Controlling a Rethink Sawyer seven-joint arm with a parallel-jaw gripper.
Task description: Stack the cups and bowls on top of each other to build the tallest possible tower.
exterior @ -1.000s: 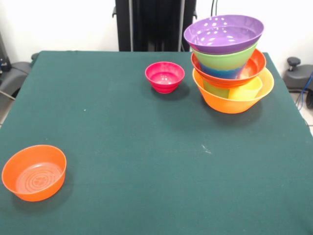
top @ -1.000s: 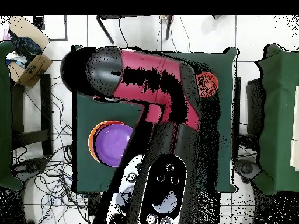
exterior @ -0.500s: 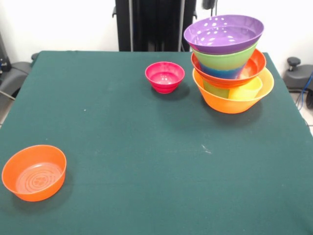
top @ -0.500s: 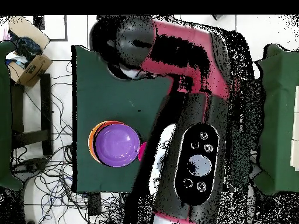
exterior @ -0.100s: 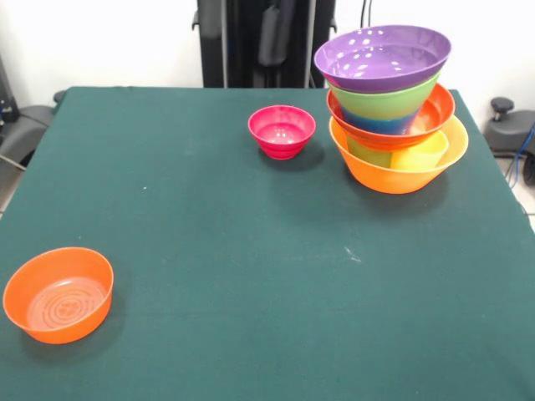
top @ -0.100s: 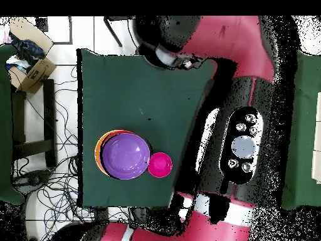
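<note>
The tower stands at the table's back right in the front view. Its base is a big orange bowl holding a green cup and a yellow cup. Above come a red-orange bowl, a blue bowl, a lime green bowl and a purple bowl on top. A small pink bowl sits left of the tower. A small orange bowl rests at the front left; overhead the arm hides it. The gripper hangs high over the table's top edge overhead.
The red and black arm covers the right side of the green table in the overhead view. A cardboard box and loose cables lie on the floor to the left. A dark arm part hangs high over the table's front edge.
The arm has swung toward the right side of the overhead view, uncovering the pink bowl and hiding the small orange bowl. The bowls and tower have not moved.
</note>
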